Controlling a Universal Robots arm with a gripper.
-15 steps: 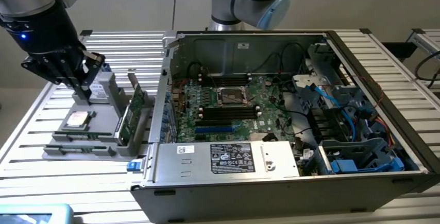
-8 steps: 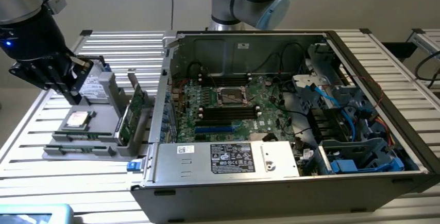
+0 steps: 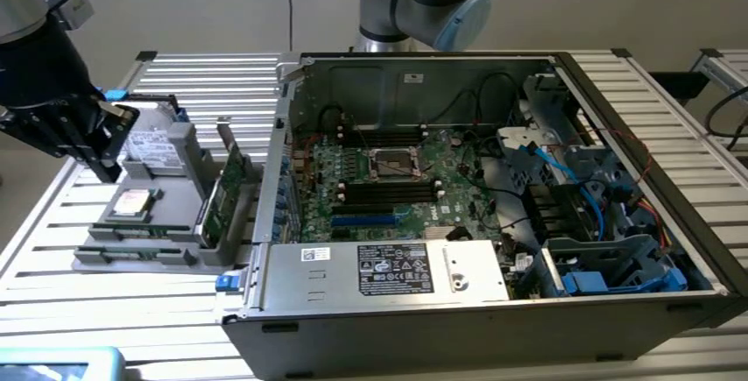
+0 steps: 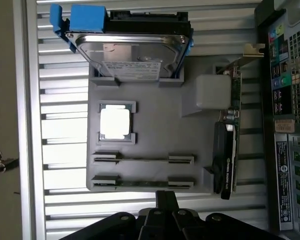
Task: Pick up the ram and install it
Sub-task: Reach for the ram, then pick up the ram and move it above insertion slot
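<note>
**Your gripper [image 3: 105, 164] hovers by the grey tray [image 4: 160, 135], fingers [image 4: 166, 200] clenched on nothing.**
The ram [image 4: 142, 183] lies slotted in that tray, on the worktop [image 3: 70, 302], at the exterior view's left of the computer case [image 3: 526, 337].

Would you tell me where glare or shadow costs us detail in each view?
Wrist view: the chip is blown out white and the table glares beside the tray; the ram looks dim. Exterior view: the table glares at that view's left, while the case shades its board.
</note>
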